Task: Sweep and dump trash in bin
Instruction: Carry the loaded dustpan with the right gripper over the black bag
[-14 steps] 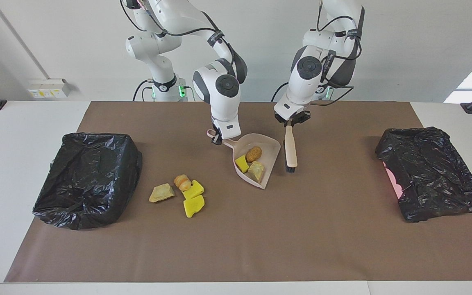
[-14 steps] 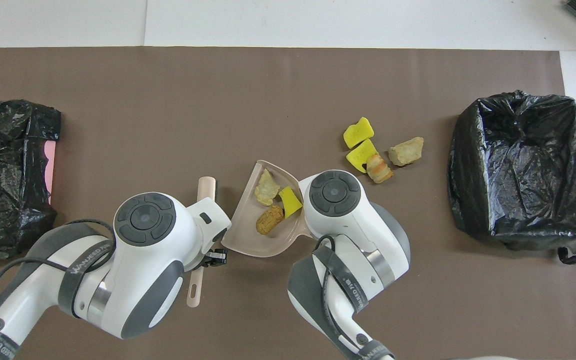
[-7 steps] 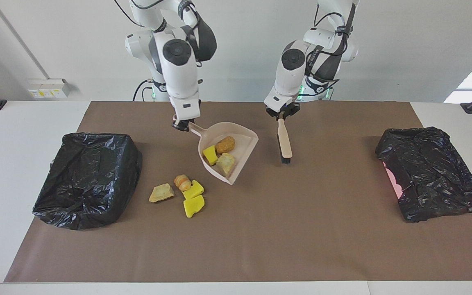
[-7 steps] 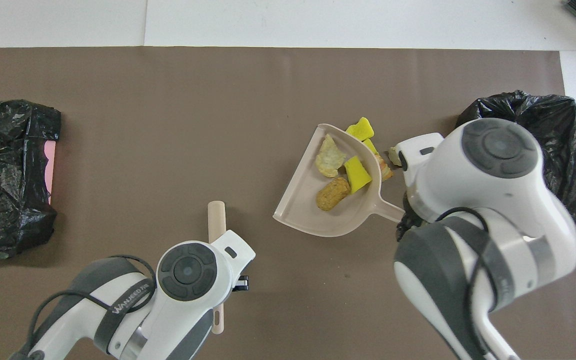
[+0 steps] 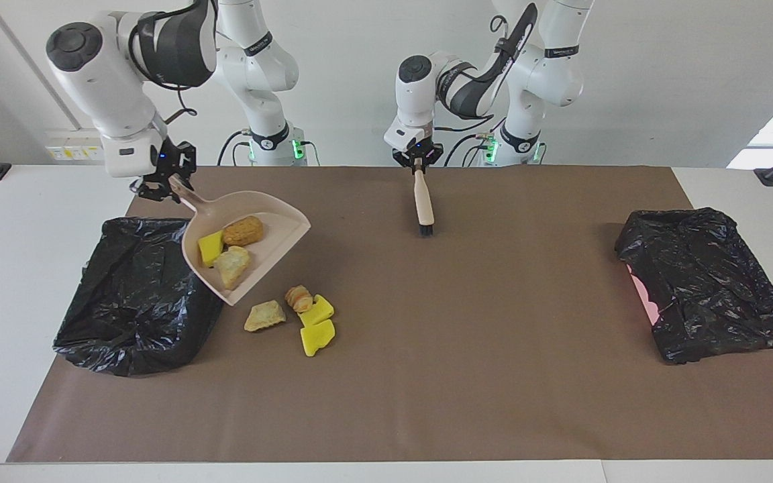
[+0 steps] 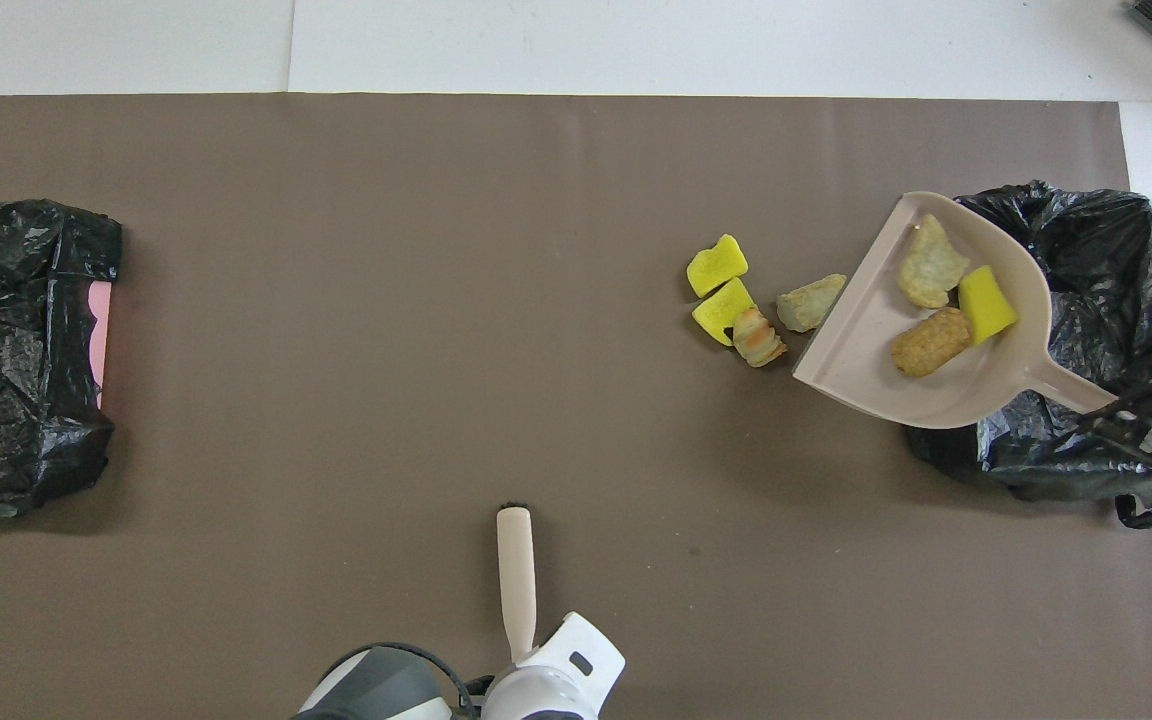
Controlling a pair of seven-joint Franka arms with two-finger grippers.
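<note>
Bright, even light — soft faint shadows, sharp focus, mild glare on the black bags point(image 5: 138, 295).

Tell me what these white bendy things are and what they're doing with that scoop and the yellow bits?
They are two robot arms, each ending in a hand with two fingers. One picture looks at them from across the table; the other looks down from above them.

The right hand grips the handle of a pale pink dustpan and holds it up, partly over a black-bagged bin. In the dustpan lie three scraps: a yellow sponge chunk and two crusty lumps.

The left hand holds a small brush, bristles pointing down, over the brown mat.

Four more scraps lie on the mat beside that bin. A second black-bagged bin sits at the left arm's end of the table.
</note>
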